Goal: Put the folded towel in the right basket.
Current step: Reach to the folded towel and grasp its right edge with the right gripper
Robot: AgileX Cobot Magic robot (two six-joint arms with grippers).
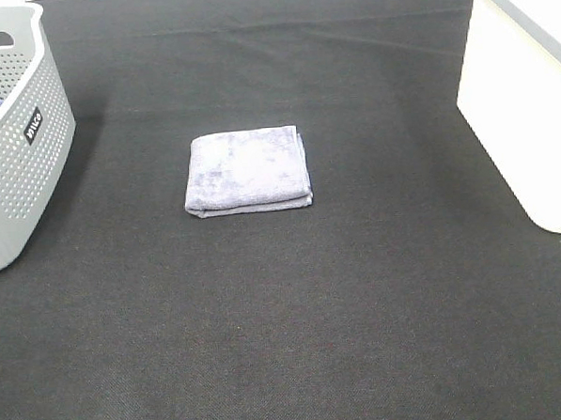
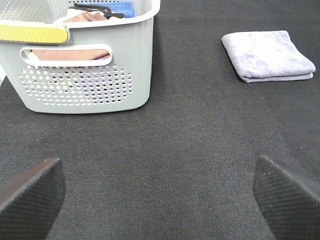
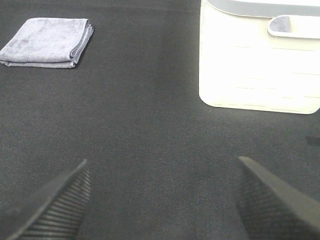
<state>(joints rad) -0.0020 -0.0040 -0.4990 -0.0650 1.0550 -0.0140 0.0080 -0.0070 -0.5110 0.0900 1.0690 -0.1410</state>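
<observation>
A folded lavender-grey towel (image 1: 247,169) lies flat in the middle of the black cloth table. It also shows in the left wrist view (image 2: 267,55) and the right wrist view (image 3: 47,42). The right basket (image 1: 528,93) is white and stands at the table's right edge; it also shows in the right wrist view (image 3: 260,60). Neither arm shows in the high view. My left gripper (image 2: 160,195) is open and empty, well short of the towel. My right gripper (image 3: 160,197) is open and empty, with the towel and the white basket both ahead of it.
A grey perforated basket (image 1: 18,139) stands at the left edge; in the left wrist view (image 2: 85,65) it holds brownish and blue cloths. The black cloth (image 1: 295,313) covers the whole table.
</observation>
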